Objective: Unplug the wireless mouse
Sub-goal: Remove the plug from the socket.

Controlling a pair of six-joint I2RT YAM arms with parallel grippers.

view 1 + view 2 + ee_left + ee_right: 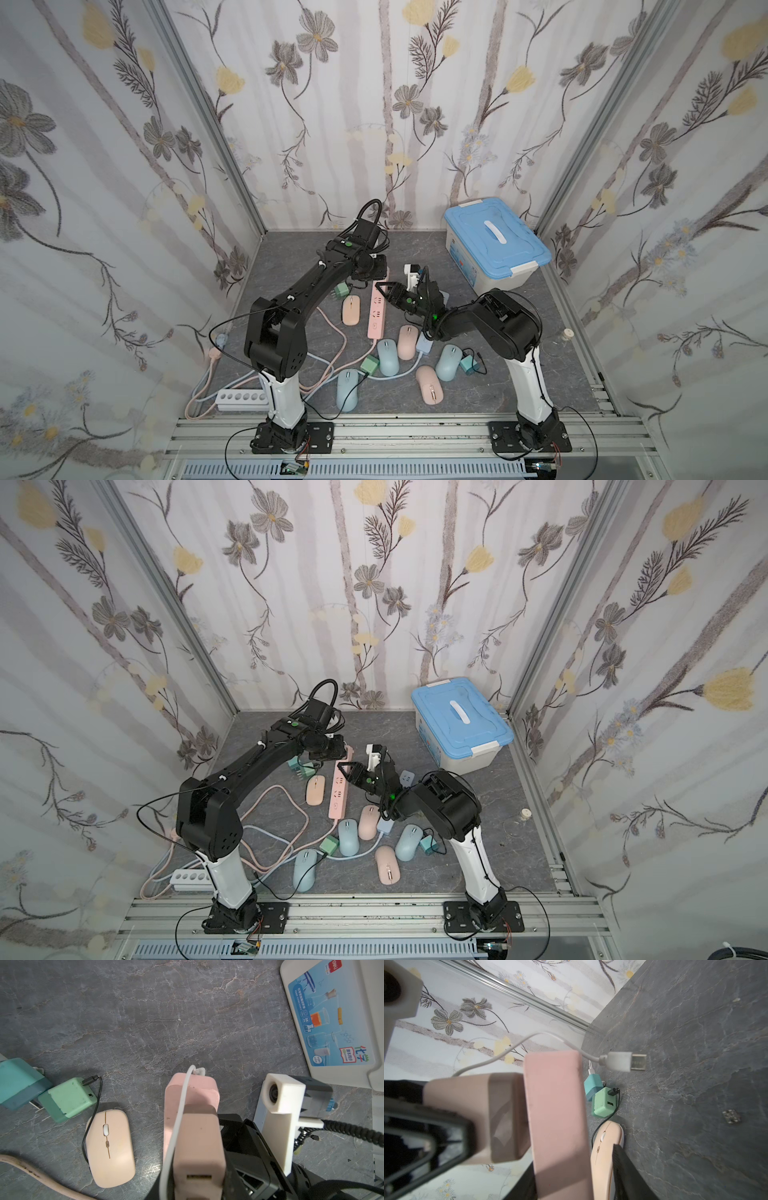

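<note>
While my left fingers (197,1147) are pinching the pink charger, the white cable's plug (623,1061) is hanging loose; right fingers' (394,291) spread I cannot tell.

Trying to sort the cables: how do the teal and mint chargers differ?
The teal charger carries a white cable; the mint charger a black cable. Mint lies nearer the pink mouse than teal. Both are cubes lying on the table, apparently touching.

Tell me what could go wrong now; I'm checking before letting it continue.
The plug hangs loose past the left end effector, which seems to pinch the pink charger; it could slip or swing. The right end effector is very close, so the two might collide.
</note>
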